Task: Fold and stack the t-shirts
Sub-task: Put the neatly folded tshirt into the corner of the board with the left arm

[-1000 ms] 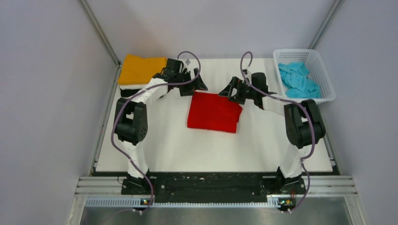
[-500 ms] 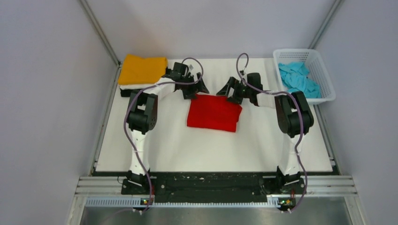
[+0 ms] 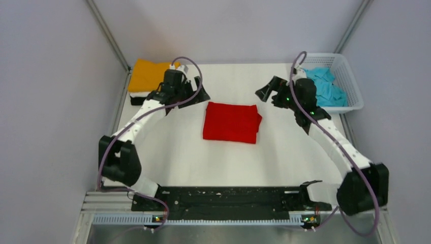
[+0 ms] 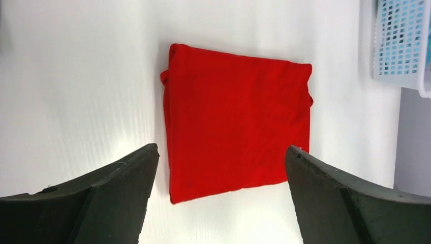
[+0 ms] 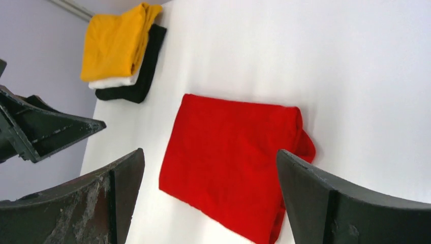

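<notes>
The folded red t-shirt [image 3: 231,122] lay mid-tabletop [image 3: 284,152]. The left claw [image 4: 221,148] at its 10 o'clock and the right claw [image 5: 209,153] at its 2 o'clock both gaped apart, empty.

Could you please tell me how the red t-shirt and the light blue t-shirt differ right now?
The red t-shirt is folded into a flat rectangle; the light blue t-shirt is crumpled. The red t-shirt lies on the table; the light blue t-shirt sits in the white basket. Neither is on the stack at the far left.
</notes>
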Robot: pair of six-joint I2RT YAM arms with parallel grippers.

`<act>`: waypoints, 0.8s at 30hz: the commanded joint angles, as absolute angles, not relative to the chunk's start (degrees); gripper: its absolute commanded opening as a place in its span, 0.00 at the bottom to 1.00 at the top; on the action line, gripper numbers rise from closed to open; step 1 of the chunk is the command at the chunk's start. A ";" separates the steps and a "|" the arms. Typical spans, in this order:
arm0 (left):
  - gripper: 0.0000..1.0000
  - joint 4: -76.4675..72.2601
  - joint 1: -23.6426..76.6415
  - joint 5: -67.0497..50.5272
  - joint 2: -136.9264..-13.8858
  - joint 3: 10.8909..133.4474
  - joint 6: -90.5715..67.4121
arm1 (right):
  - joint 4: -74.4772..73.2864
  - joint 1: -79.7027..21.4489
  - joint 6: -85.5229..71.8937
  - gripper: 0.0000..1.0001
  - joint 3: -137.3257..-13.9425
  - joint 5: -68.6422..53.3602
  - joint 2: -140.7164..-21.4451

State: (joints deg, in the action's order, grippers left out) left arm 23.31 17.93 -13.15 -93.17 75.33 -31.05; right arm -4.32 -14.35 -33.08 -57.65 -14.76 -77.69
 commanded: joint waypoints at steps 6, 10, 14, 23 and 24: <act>0.99 21.28 18.43 -10.54 -91.45 65.36 -32.02 | -18.49 -13.09 -36.33 0.99 -37.50 5.85 -49.87; 0.99 21.29 19.05 -10.09 -96.59 65.99 -32.85 | -21.55 -13.05 -36.42 0.99 -34.25 7.60 -41.09; 0.99 20.96 20.85 -9.89 -101.68 67.49 -33.25 | -22.80 -13.10 -36.52 0.99 -32.46 7.26 -35.92; 0.87 23.36 26.92 -4.82 -111.22 73.29 -35.42 | -25.13 -13.09 -36.05 0.99 -31.74 9.05 -34.64; 0.84 24.83 27.77 -2.79 -112.36 74.61 -35.50 | -25.33 -13.04 -35.94 0.99 -31.77 9.05 -34.71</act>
State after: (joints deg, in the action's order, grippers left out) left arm 21.80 24.71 -8.51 -107.74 70.94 -34.22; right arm -24.21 -13.58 -36.21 -31.83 7.49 -34.63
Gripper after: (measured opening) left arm 0.882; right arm 0.986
